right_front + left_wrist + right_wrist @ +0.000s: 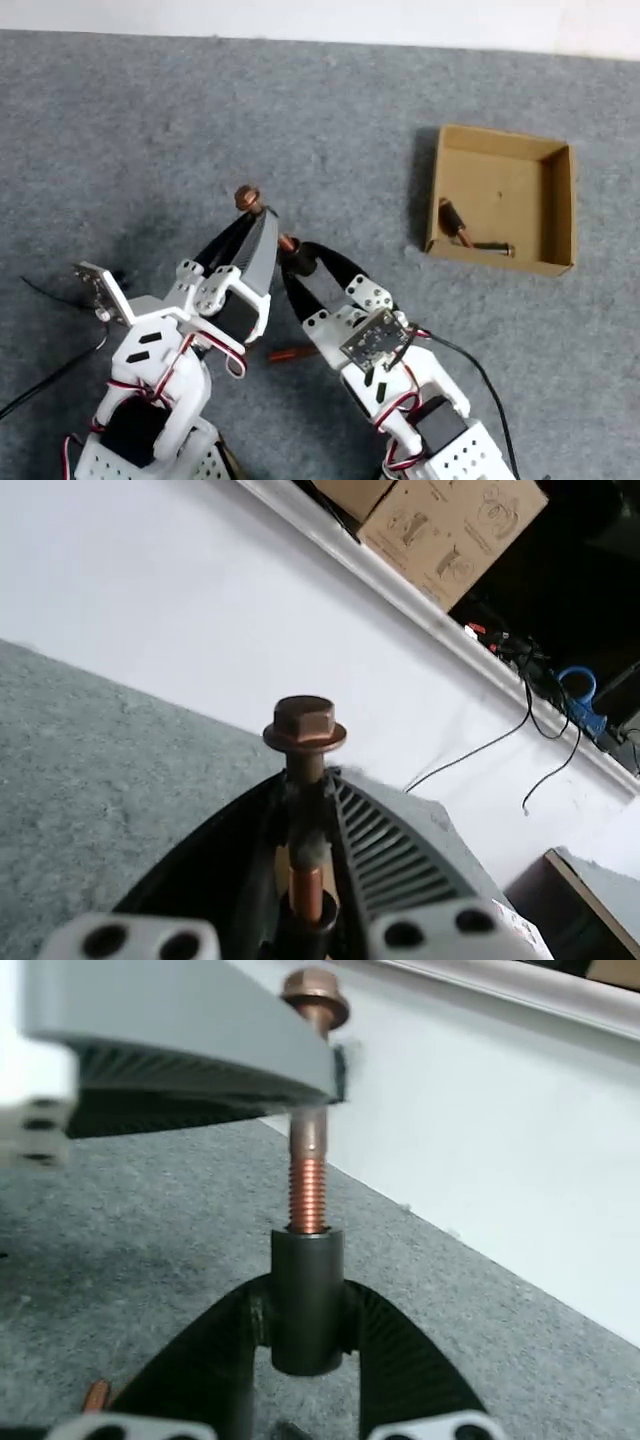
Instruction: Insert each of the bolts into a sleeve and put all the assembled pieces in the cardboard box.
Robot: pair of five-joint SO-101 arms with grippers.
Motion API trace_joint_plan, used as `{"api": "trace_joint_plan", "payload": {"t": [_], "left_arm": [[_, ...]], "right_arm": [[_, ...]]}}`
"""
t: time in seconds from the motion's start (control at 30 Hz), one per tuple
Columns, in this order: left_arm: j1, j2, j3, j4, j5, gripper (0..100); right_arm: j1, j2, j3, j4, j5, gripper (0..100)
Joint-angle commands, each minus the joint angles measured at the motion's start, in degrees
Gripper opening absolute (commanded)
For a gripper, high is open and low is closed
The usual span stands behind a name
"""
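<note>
I'm logging the bolt as sitting w/ its thread tip just inside the sleeve, most of the shank outside. Left tool is clamping the bolt below its head. Right tool is pinching the sleeve at mid-body. Both pieces are hanging above the grey carpet, well apart from the cardboard box. Risk, my est.: if the axes are running off-line, the threads are likely catching the rim & levering the sleeve out of grip. Arms are angling inward, tips meeting.
</note>
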Motion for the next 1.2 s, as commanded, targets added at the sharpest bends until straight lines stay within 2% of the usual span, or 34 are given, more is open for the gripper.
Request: {"api": "trace_joint_plan", "payload": {"t": [0.0,0.17,0.33,0.67,0.73,0.9,0.97,1.17], "left_arm": [[1.54,-0.22,-1.10,0.44,-0.09,1],[2.68,-0.22,3.38,0.18,-0.35,1],[3.74,-0.22,7.78,0.00,-9.76,1],[3.38,-0.22,8.04,0.26,-10.02,1],[3.38,-0.22,8.04,0.26,-9.85,5],[2.86,-0.22,10.15,0.26,-9.85,30],[2.86,-0.22,11.38,0.26,-9.76,37],[2.42,-0.22,9.45,0.35,-2.99,36]], "right_arm": [[0.57,-1.63,5.76,-0.40,0.53,0.5],[0.57,-1.63,5.76,-0.40,0.53,0.5],[0.66,-1.63,5.67,-0.40,0.62,0.5],[0.66,-1.63,5.67,-0.40,0.62,0.6],[0.66,-1.63,5.67,-0.40,0.62,0.6],[1.45,-1.63,5.67,-0.40,0.62,0.6],[1.54,-1.63,5.67,-0.40,0.62,0.6],[2.15,-1.63,5.58,-0.40,0.62,0.6]]}}
